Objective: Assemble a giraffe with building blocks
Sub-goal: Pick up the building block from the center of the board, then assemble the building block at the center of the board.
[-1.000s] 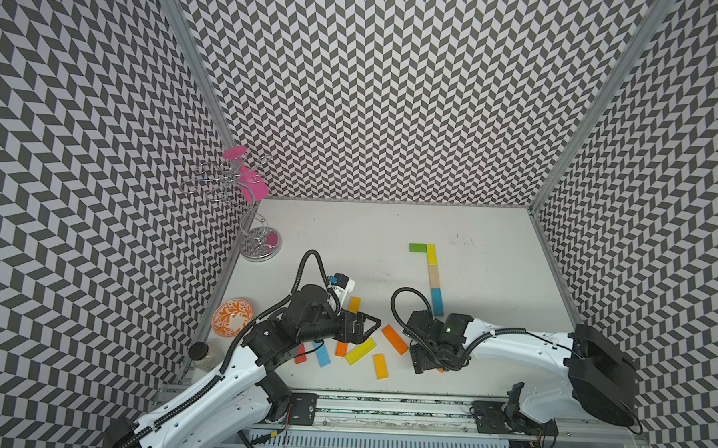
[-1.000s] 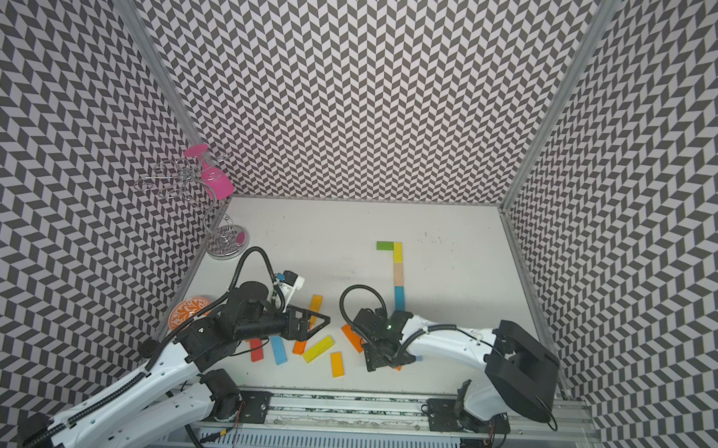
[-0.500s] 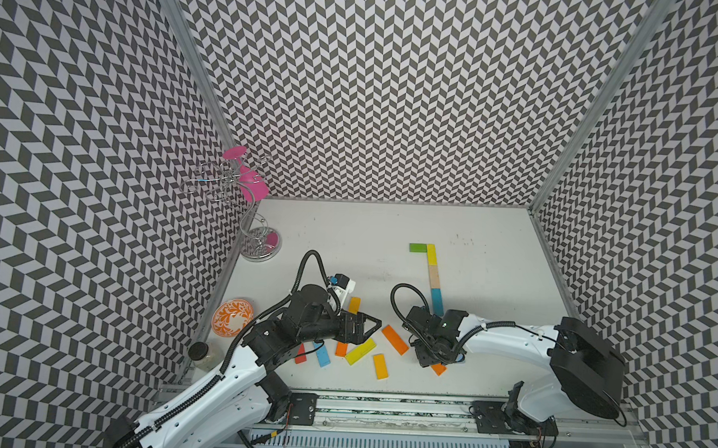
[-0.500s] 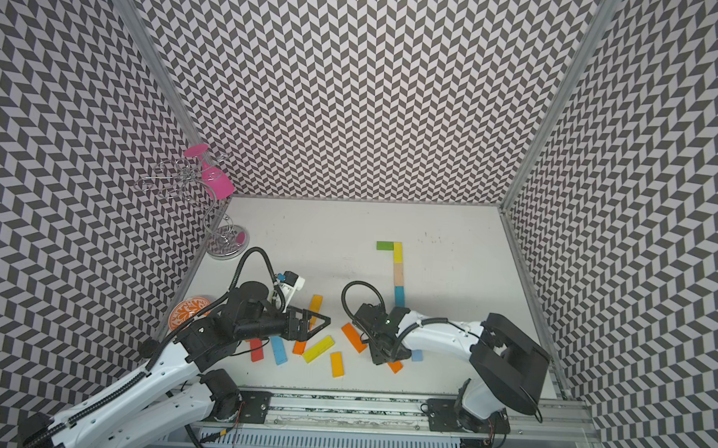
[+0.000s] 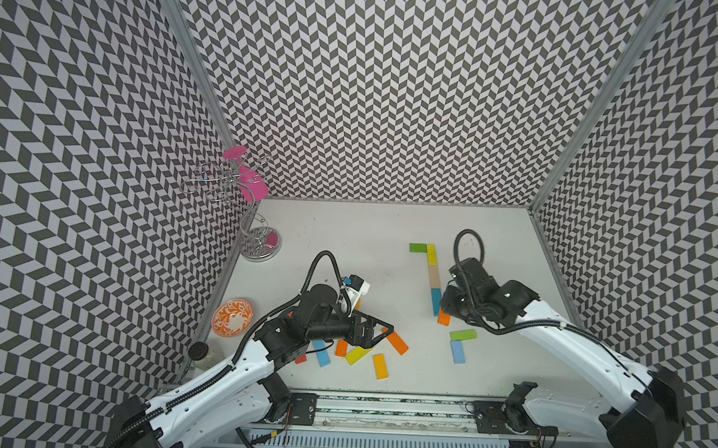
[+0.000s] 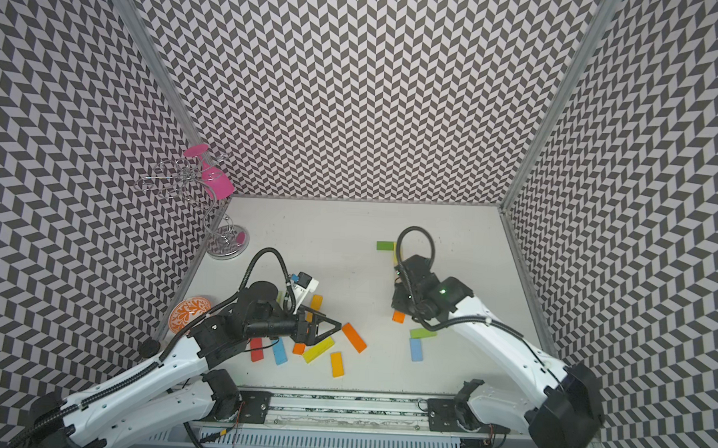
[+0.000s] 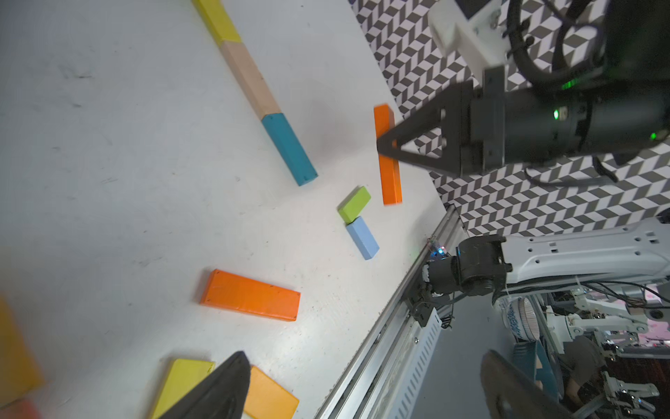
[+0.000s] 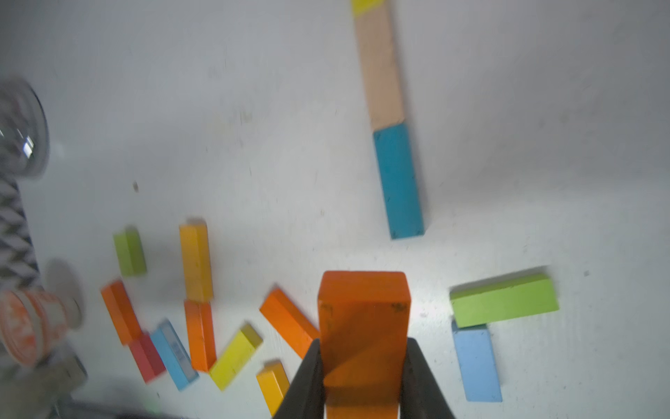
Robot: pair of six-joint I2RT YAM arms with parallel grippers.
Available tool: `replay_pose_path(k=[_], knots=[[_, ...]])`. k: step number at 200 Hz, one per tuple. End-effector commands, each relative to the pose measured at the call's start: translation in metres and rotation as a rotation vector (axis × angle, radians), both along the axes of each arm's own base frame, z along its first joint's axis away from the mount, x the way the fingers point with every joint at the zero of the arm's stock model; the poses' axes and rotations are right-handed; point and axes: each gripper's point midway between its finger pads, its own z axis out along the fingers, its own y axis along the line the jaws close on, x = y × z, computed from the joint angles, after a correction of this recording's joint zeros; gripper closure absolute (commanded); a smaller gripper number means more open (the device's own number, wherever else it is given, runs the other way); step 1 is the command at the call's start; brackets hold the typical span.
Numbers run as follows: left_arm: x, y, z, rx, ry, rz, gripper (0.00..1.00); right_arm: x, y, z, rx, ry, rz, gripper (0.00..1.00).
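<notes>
The orange block [image 8: 364, 319] is pinched across its width by the right gripper [image 8: 363, 342], near the teal block [image 8: 398, 181] ending the laid row [image 8: 380, 72]. Gripped near its middle, it may swivel or knock that row crooked. The left gripper [image 5: 380, 337] hangs spread. A sticker [image 8: 176, 350] on a blue block [image 8: 186, 372] is unreadable.

Bright even light, soft shadows; right wrist view blurs some building blocks [image 8: 195, 261].
</notes>
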Motion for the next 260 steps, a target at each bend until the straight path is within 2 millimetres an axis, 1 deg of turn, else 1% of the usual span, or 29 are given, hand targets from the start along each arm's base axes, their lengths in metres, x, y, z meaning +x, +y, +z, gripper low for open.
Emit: replay_pose_path(k=[1, 15, 35, 59, 74, 92, 109, 132, 168, 179, 208, 246, 260], knots=[[0.006, -0.015, 0.013, -0.044, -0.089, 0.003, 0.0, 0.028, -0.02, 0.031, 0.084, -0.103, -0.203, 0.76], [0.009, -0.017, 0.009, -0.022, -0.093, 0.023, 0.0, 0.042, -0.034, 0.037, 0.092, -0.117, -0.311, 0.76], [0.014, -0.019, 0.005, -0.006, -0.094, 0.041, 0.0, 0.053, -0.052, 0.022, 0.091, -0.061, -0.45, 0.78], [0.019, -0.018, 0.002, 0.016, -0.1, 0.06, 0.0, 0.055, -0.07, -0.001, 0.105, -0.002, -0.629, 0.79], [0.022, -0.018, 0.0, 0.028, -0.099, 0.069, 0.0, 0.054, -0.081, -0.012, 0.11, 0.008, -0.724, 0.78], [0.024, -0.018, -0.004, 0.041, -0.102, 0.074, 0.0, 0.053, -0.088, -0.025, 0.126, 0.024, -0.808, 0.79], [0.025, -0.019, -0.009, 0.059, -0.102, 0.073, 0.0, 0.055, -0.088, -0.037, 0.151, 0.041, -0.861, 0.78], [0.026, -0.021, -0.012, 0.066, -0.1, 0.065, 0.0, 0.056, -0.084, -0.053, 0.166, 0.093, -0.905, 0.78], [0.022, -0.023, -0.015, 0.066, -0.101, 0.057, 0.0, 0.052, -0.078, -0.083, 0.171, 0.175, -0.951, 0.78], [0.022, -0.022, -0.017, 0.073, -0.106, 0.057, 0.0, 0.048, -0.08, -0.091, 0.166, 0.192, -0.976, 0.78], [0.024, -0.02, -0.016, 0.082, -0.122, 0.066, 0.0, 0.04, -0.081, -0.105, 0.153, 0.224, -1.019, 0.78], [0.025, -0.019, -0.015, 0.09, -0.138, 0.068, 0.0, 0.036, -0.071, -0.119, 0.157, 0.253, -1.031, 0.78], [0.025, -0.019, -0.015, 0.09, -0.138, 0.071, 0.0, 0.034, -0.068, -0.128, 0.161, 0.274, -1.043, 0.78]])
